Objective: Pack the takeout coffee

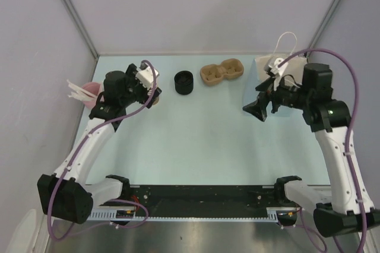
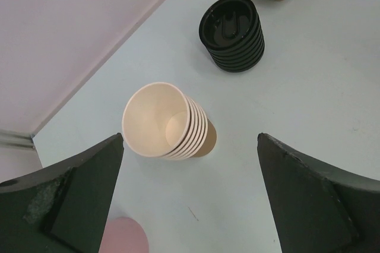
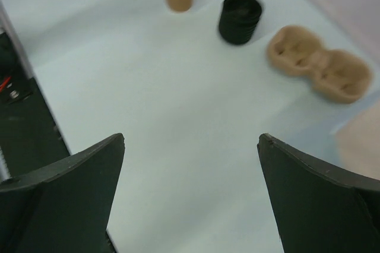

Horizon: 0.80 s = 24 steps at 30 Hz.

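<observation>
Pale blue tabletop [image 1: 196, 146] carries a stack of black lids [image 1: 183, 82]. Left of it, the left gripper [image 2: 189, 143] gapes wide over nested tan cups [image 2: 169, 122]; right of it, the right gripper [image 3: 191, 140] gapes wide, empty. The takeout coffee's place cannot be told.

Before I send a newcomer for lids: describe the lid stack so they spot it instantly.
Look along the far edge of the pale table, near the middle. The lid stack stands between nested tan cups, left, and a tan pulp carrier, right. It alone is black and ribbed.
</observation>
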Each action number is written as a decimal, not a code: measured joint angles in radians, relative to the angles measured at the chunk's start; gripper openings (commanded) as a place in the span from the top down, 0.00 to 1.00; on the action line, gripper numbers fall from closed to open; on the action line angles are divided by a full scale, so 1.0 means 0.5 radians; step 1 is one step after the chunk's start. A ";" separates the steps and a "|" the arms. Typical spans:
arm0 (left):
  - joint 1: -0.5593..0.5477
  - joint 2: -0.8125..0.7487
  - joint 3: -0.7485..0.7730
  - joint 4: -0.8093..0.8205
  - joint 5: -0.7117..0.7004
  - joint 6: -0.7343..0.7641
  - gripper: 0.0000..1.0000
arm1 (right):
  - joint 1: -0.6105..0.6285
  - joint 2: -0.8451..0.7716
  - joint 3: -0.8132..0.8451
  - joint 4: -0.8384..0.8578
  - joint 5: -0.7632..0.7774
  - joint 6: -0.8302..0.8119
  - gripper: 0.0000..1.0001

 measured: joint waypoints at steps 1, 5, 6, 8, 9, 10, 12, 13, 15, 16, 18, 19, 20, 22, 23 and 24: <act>0.009 0.027 0.002 0.017 0.019 0.017 0.00 | 0.020 0.042 -0.041 -0.034 -0.037 -0.031 0.00; 0.043 0.155 0.060 0.031 0.095 0.082 0.00 | 0.079 0.192 -0.205 -0.153 -0.124 -0.159 0.00; 0.056 0.193 0.085 0.030 0.122 0.092 0.01 | 0.091 0.208 -0.236 -0.172 -0.130 -0.182 0.00; 0.082 0.263 0.131 0.030 0.163 0.121 0.04 | 0.126 0.234 -0.313 -0.194 -0.143 -0.231 0.00; 0.092 0.291 0.148 0.028 0.178 0.127 0.05 | 0.142 0.247 -0.348 -0.200 -0.150 -0.252 0.00; 0.098 0.319 0.165 0.024 0.189 0.139 0.05 | 0.163 0.263 -0.379 -0.201 -0.150 -0.271 0.00; 0.102 0.367 0.192 0.015 0.210 0.158 0.05 | 0.198 0.297 -0.431 -0.197 -0.144 -0.287 0.00; 0.102 0.394 0.201 0.014 0.220 0.172 0.06 | 0.220 0.315 -0.459 -0.195 -0.135 -0.292 0.00; 0.102 0.442 0.218 0.005 0.220 0.185 0.07 | 0.246 0.340 -0.504 -0.183 -0.110 -0.307 0.00; 0.102 0.470 0.230 0.003 0.218 0.190 0.09 | 0.256 0.346 -0.522 -0.182 -0.102 -0.312 0.01; 0.104 0.525 0.246 -0.002 0.213 0.195 0.11 | 0.265 0.349 -0.547 -0.175 -0.082 -0.320 0.00; 0.104 0.549 0.253 -0.005 0.210 0.197 0.12 | 0.265 0.349 -0.551 -0.169 -0.075 -0.321 0.00; 0.104 0.569 0.258 -0.010 0.204 0.203 0.12 | 0.265 0.349 -0.552 -0.164 -0.069 -0.321 0.00; 0.104 0.607 0.272 -0.028 0.194 0.208 0.14 | 0.265 0.349 -0.555 -0.150 -0.059 -0.321 0.00; 0.104 0.620 0.279 -0.034 0.185 0.208 0.14 | 0.265 0.349 -0.558 -0.142 -0.054 -0.321 0.00; 0.104 0.635 0.287 -0.043 0.175 0.209 0.17 | 0.265 0.349 -0.562 -0.135 -0.047 -0.321 0.00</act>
